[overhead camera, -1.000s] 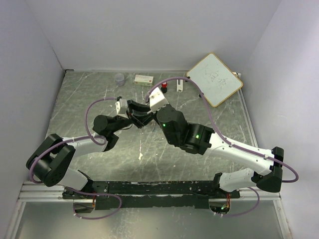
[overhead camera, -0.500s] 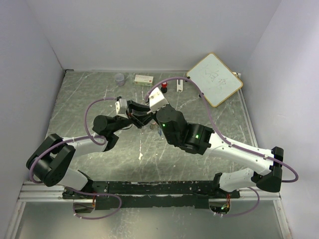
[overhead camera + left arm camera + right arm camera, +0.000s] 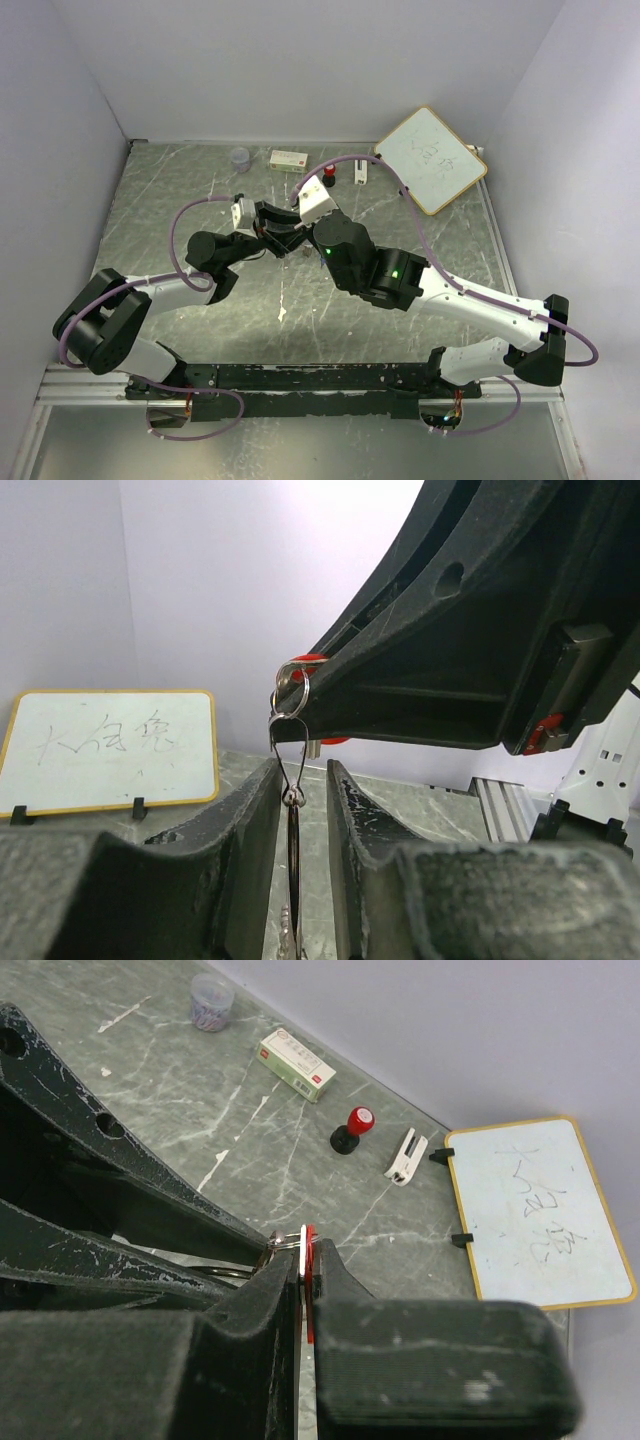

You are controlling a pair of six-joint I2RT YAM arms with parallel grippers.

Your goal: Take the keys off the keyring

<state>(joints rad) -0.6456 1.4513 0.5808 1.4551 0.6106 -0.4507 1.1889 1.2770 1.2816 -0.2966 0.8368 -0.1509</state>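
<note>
1. The left gripper (image 3: 302, 777) has its black fingers slightly nearer each other than a second ago. They are not yet clenched. A gap shows on both sides of the small silver dangling link (image 3: 293, 798) that hangs between them.
2. The thin silver wire keyring (image 3: 292, 716) sits at 12 o'clock above that gap, off the grey marbled table (image 3: 200, 190) and near its centre. In the overhead view neither arm has visibly shifted.
3. The right gripper (image 3: 303, 1245) enters the left wrist view from 2 o'clock. It is clamped on the red plastic-headed key (image 3: 310, 1290), with the keyring at its fingertips.
4. The blue-headed key cannot be made out.
5. Judgement: the left fingers are opening around the hanging pieces. Both keys appear to be on the keyring, so separation has not begun
</note>
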